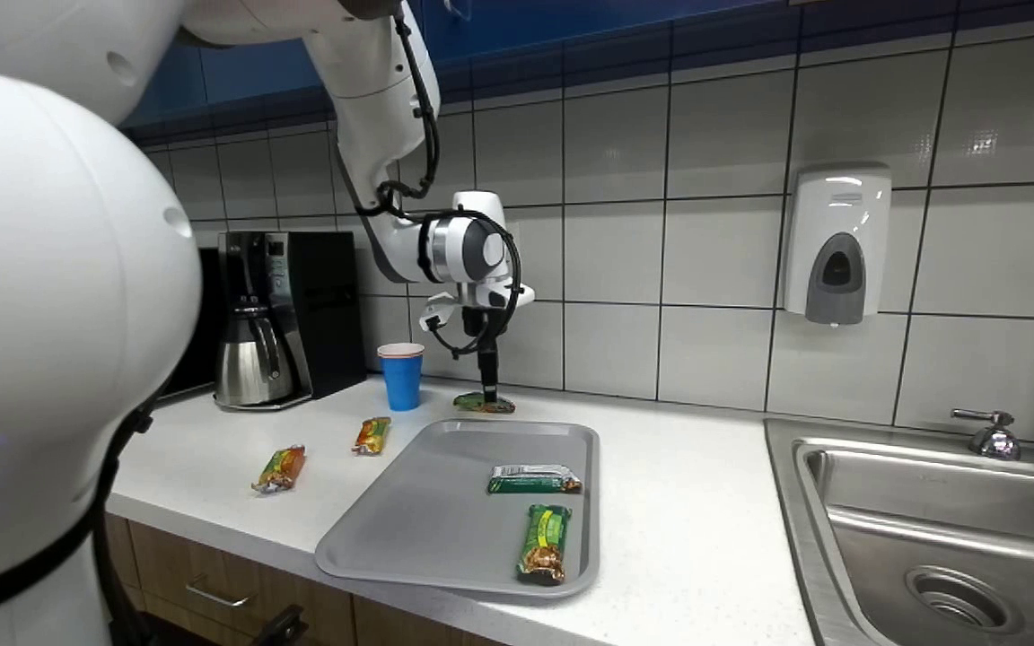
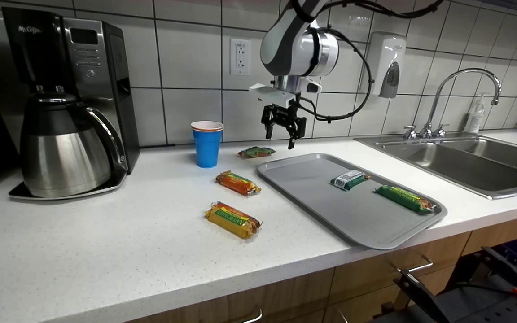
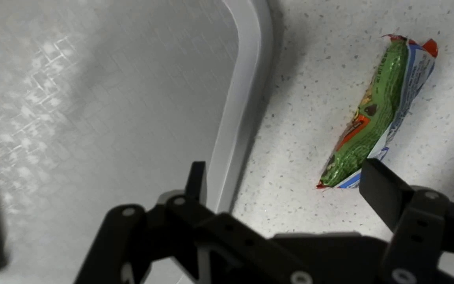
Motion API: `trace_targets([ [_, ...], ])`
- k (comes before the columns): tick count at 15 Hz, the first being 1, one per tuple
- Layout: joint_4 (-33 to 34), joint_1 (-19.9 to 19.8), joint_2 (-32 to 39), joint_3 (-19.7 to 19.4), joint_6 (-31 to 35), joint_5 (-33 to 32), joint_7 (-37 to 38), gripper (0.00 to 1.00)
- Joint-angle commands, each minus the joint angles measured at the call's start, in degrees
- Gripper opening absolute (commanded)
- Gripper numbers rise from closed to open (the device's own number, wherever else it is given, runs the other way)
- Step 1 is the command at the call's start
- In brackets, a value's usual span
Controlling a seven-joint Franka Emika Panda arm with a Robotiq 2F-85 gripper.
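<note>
Hovering above the bench (image 1: 679,502), toward its back edge, we have our fingers (image 3: 384,193) spread wide, and the thing nearest to them is a green-wrapped bar (image 3: 373,118). It lies between the back edge of the grey tray (image 1: 445,511) and that of the bench. In the wrist view one of the fingers overlaps the bar's lower end; in an exterior view we see the fingers raised above the bench and apart from the bar. On the tray we see a green-and-white bar (image 1: 535,479) near the edge toward the steel sink (image 1: 791,502) and a green-and-brown bar (image 1: 544,543) at the front corner on that same side. Between the tray and the coffee maker (image 1: 328,305) we find two more on the bench: an orange bar (image 2: 238,182) and, nearer the front edge, a yellow bar (image 2: 234,220). A blue cup (image 2: 207,146) stands upright near the back edge, beside the green-wrapped bar. The sink is set into the bench, and a white soap dispenser (image 1: 840,242) hangs on the tiled wall (image 1: 616,251).
</note>
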Motion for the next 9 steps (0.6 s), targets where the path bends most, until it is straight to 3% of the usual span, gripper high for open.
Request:
trace_targets([
  [1,7.24,0.68,3.86,-0.42,-4.57,-0.87,3.74,1.00],
  [9,17.81,0.77,10.26,-0.17,-11.09,-0.82,6.92,1.00],
])
